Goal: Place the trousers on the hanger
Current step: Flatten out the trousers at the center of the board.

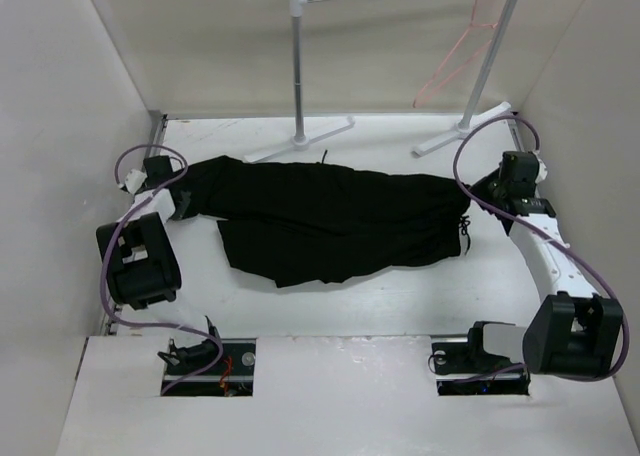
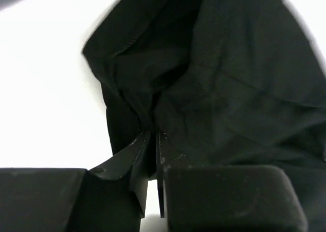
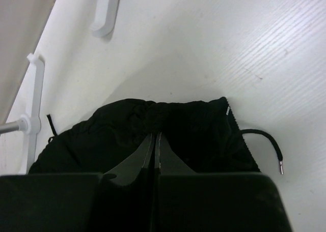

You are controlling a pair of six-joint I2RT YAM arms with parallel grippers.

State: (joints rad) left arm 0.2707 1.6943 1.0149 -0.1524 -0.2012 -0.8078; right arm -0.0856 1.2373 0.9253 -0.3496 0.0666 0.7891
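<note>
The black trousers [image 1: 330, 221] lie spread across the table between the two arms. My left gripper [image 1: 183, 200] is shut on the trousers' left end; in the left wrist view the fingertips [image 2: 153, 135] pinch a fold of black fabric [image 2: 214, 89]. My right gripper [image 1: 478, 194] is shut on the waistband at the right end; in the right wrist view [image 3: 154, 136] the jaws close on the bunched waistband [image 3: 173, 125], with the drawstring [image 3: 265, 143] lying to the right. The pink-red hanger [image 1: 462, 46] hangs from the right end of the rack's crossbar.
The white-posted rack [image 1: 296, 66] with a silver crossbar stands at the back, its feet [image 1: 300, 141] just behind the trousers. White walls enclose the table on three sides. Two cut-outs hold the arm bases [image 1: 205, 361] at the near edge.
</note>
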